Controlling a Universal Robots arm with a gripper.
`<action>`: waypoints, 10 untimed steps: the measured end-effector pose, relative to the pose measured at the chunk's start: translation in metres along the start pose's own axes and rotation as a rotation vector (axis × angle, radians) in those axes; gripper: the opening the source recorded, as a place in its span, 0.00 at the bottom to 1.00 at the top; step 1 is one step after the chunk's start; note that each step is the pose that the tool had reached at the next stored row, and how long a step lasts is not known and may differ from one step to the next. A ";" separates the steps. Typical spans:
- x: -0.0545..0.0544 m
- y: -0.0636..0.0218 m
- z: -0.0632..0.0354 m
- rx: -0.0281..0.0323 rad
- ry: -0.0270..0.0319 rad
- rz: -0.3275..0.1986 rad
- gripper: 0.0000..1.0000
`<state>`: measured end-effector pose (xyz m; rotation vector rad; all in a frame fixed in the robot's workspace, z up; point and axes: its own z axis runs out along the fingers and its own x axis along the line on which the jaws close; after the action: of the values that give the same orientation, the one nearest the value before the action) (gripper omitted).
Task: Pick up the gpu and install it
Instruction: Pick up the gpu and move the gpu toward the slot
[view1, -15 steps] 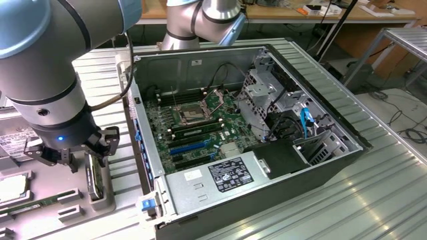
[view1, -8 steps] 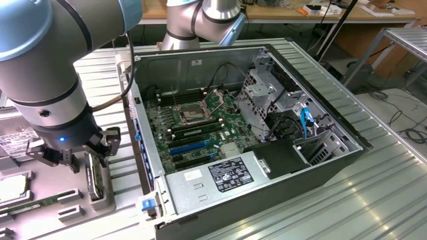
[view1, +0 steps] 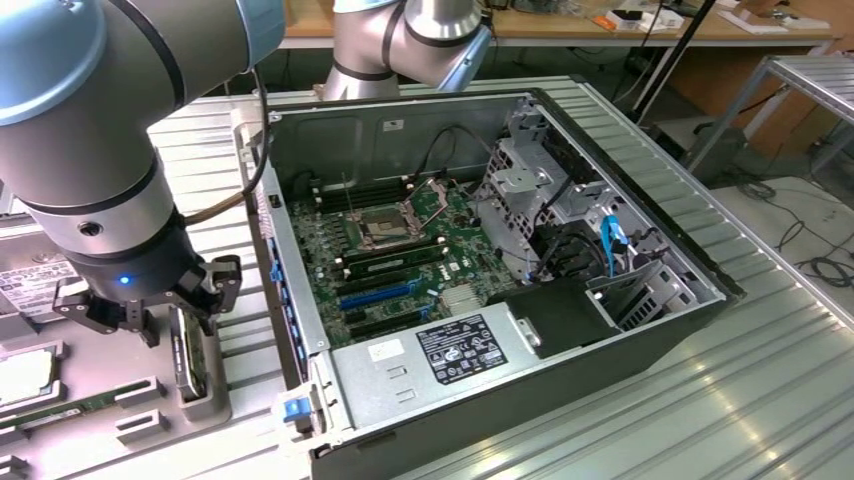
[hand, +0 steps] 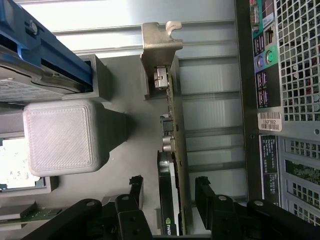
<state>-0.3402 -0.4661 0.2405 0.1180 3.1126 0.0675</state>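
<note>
Gripper (hand: 170, 200) is hanging over the gpu (hand: 172, 125), fingers (hand: 206, 192) spread wide, one flanking each face. Card is standing on edge along the grey holder's (hand: 125, 160) edge nearest the computer case (view1: 574, 300), long axis running between the fingers.

Silver arm (view1: 100, 170), blue joint caps (view1: 34, 60), black jaws, blue light (view1: 124, 281)
</note>
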 end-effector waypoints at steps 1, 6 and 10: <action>0.000 0.0000 0.0000 -0.0001 0.0000 0.000 0.54; 0.000 0.0000 0.0000 -0.0001 0.0000 0.000 0.46; 0.000 0.0000 0.0000 0.0000 0.0000 0.000 0.39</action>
<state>-0.3402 -0.4662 0.2405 0.1180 3.1125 0.0675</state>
